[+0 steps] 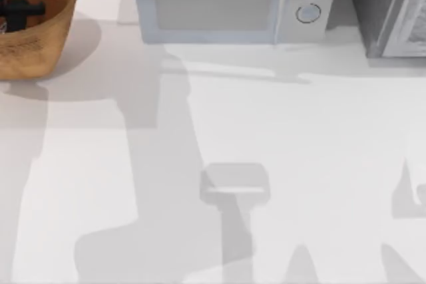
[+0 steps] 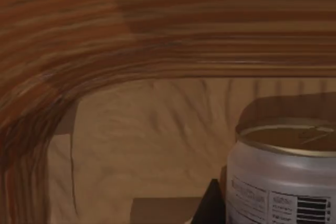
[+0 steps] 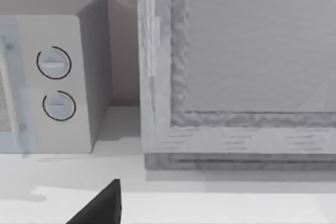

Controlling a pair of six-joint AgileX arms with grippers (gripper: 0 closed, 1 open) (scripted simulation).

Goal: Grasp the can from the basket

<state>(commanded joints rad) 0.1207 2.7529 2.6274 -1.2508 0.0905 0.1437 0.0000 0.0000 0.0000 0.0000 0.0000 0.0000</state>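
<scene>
The basket, a round orange-brown woven bowl, stands at the table's far left corner. My left gripper is a black shape reaching down inside it. The left wrist view looks from within the basket at its ribbed inner wall and tan floor. The can stands upright there, with a pale body carrying dark print and a dull tan-gold top. A dark piece of my left gripper sits right beside the can's side. A dark edge of my right gripper hangs over the white table near the back right.
A white microwave with two round knobs stands at the back centre. A grey box-like appliance fills the back right corner. The table is white, with arm shadows across it.
</scene>
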